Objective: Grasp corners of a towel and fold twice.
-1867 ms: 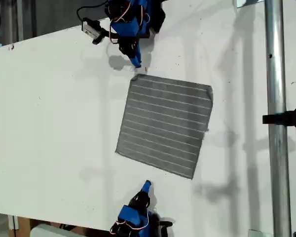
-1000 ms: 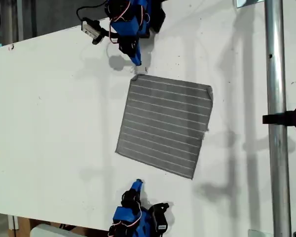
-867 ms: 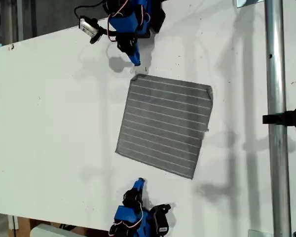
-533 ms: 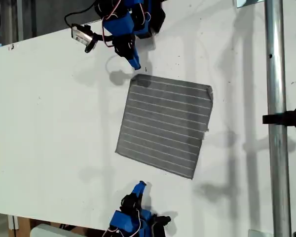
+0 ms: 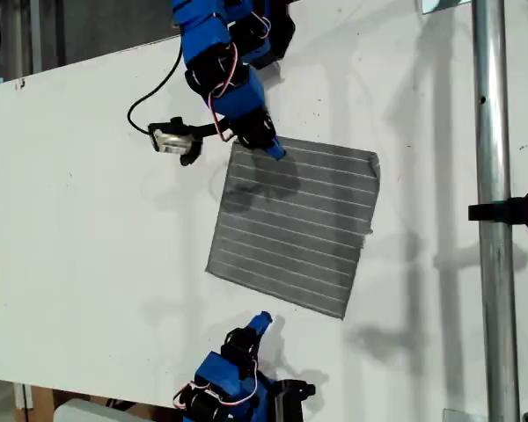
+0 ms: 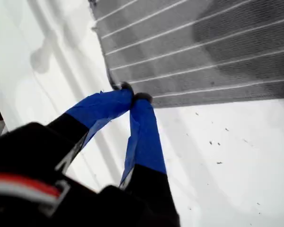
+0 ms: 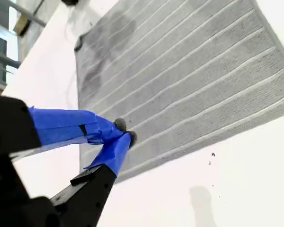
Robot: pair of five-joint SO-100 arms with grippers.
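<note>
The towel (image 5: 299,229) lies flat on the white tabletop (image 5: 88,220) between my two arms. My first gripper (image 6: 132,98) is pinched together at the towel's edge near one corner (image 6: 95,10) — whether it has any cloth I cannot tell. My second gripper (image 5: 260,319) hovers just off the opposite edge, tips together and empty.

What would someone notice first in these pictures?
The grey striped towel lies flat in the middle of the white table. My first gripper is at the towel's corner toward the exterior view's top left, its blue-taped jaws closed. My second gripper is just off the towel's edge nearest the exterior view's bottom, also closed.
</note>
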